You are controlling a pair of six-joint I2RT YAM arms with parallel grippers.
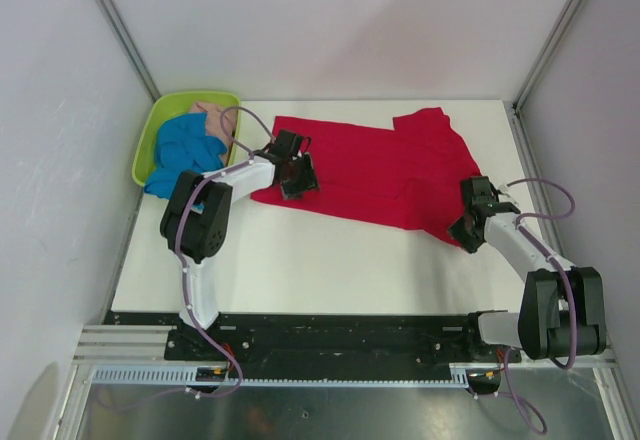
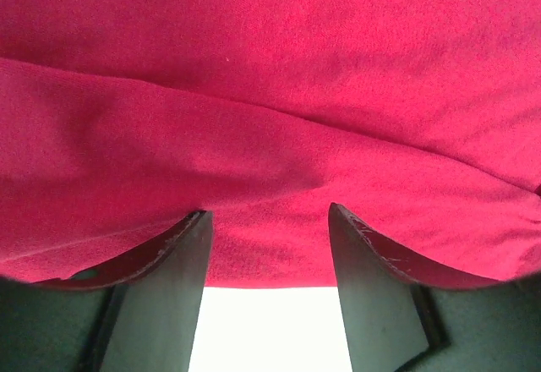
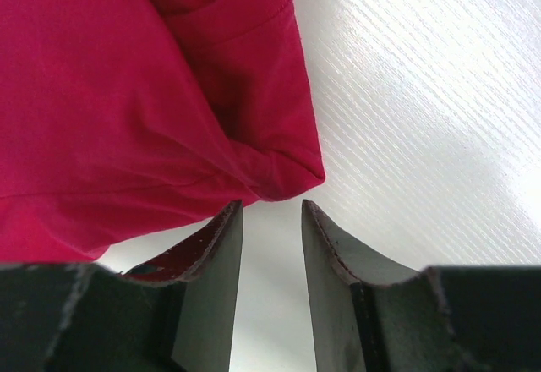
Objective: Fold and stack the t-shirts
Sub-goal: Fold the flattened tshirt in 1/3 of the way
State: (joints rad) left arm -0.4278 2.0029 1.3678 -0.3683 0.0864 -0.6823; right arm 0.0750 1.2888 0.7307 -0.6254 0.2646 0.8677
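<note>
Left end effector point(image 2: 269, 216) stands spread at the near-left hem of the red t-shirt point(image 1: 370, 165); right end effector point(image 3: 270, 205) narrowly parted, seemingly empty, at its near-right corner.

Markings: none legible.
No readable text, label, brand, number or sign in any of the three views.

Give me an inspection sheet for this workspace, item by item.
Surface: white table, flat.
Job's things: red t-shirt spread out, rumpled; blue t-shirt and pink t-shirt heaped in the green basket.
Clutter: green basket at the far-left corner; nothing else seen.
Grippers: left gripper open over the red hem; right gripper narrowly open at its near-right corner, holding nothing.
Cables: purple cables looping along both arms.
Surroundings: white walls, metal frame posts.
</note>
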